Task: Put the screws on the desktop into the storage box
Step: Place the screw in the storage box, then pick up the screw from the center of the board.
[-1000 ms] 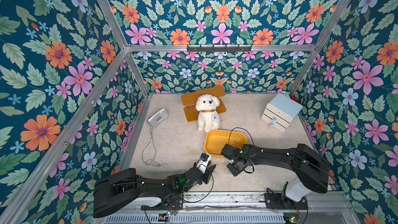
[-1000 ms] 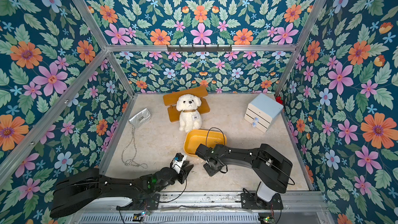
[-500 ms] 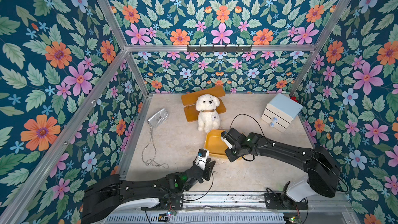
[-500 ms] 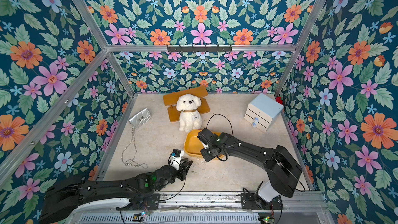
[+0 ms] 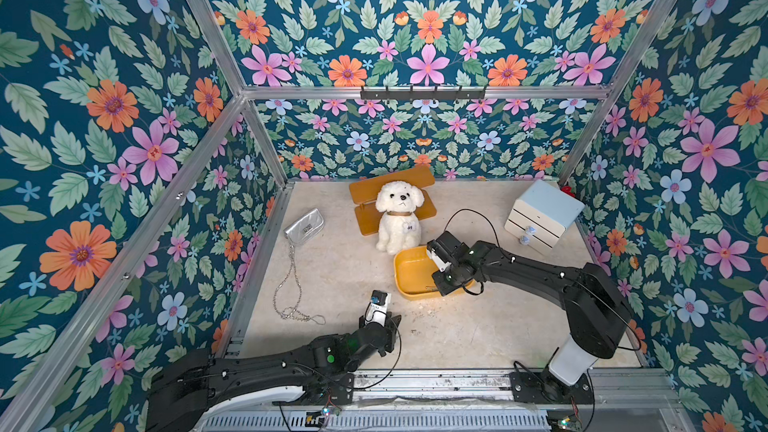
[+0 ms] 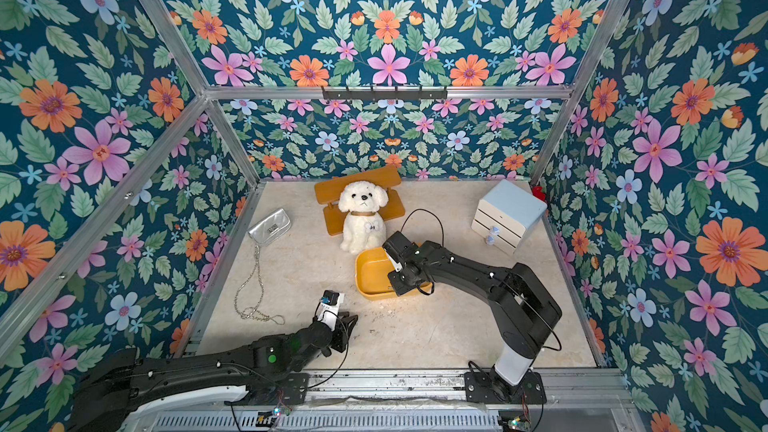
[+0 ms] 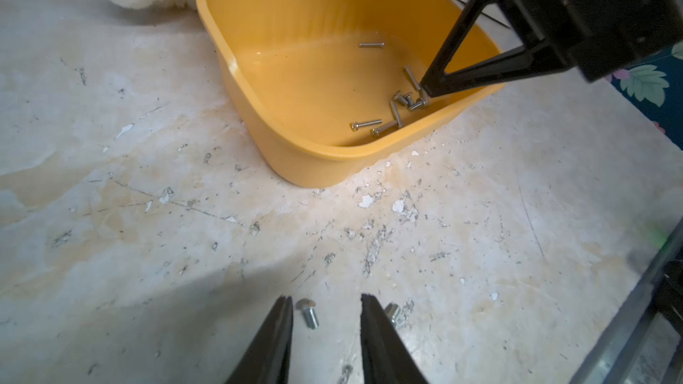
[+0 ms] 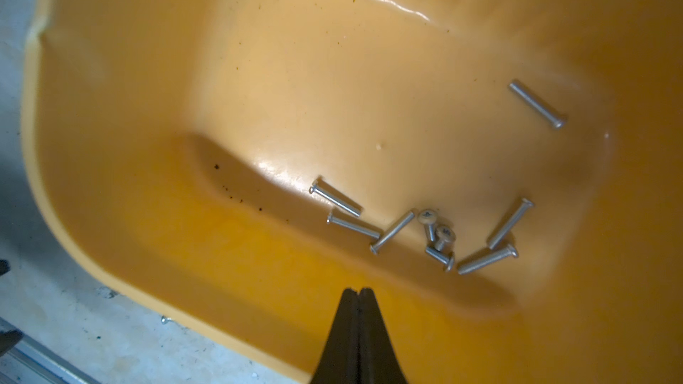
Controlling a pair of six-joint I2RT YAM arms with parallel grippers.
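Observation:
The yellow-orange storage box [image 5: 411, 272] [image 6: 370, 276] stands on the beige desktop [image 5: 332, 268] in front of the plush dog. Several silver screws [image 8: 436, 238] [image 7: 399, 108] lie in one corner of its floor. My right gripper [image 8: 356, 291] [image 7: 425, 92] is shut and holds nothing, its tips down inside the box just beside that cluster. My left gripper [image 7: 327, 302] [image 5: 390, 320] is open, low over the desktop near the front edge. One short screw [image 7: 308, 312] lies on the desktop between its fingers, untouched. A second screw [image 7: 392, 312] lies just outside one finger.
A white plush dog [image 5: 399, 218] sits against a small wooden bench [image 5: 390, 189] behind the box. A silver purse [image 5: 303, 224] with its chain lies far left, and a white drawer cabinet [image 5: 540, 218] stands at the back right. An aluminium rail [image 5: 436, 380] runs along the front edge.
My right arm has swung from the desktop in front of the box to over and into it, its gripper shut throughout. The left arm has hardly moved.

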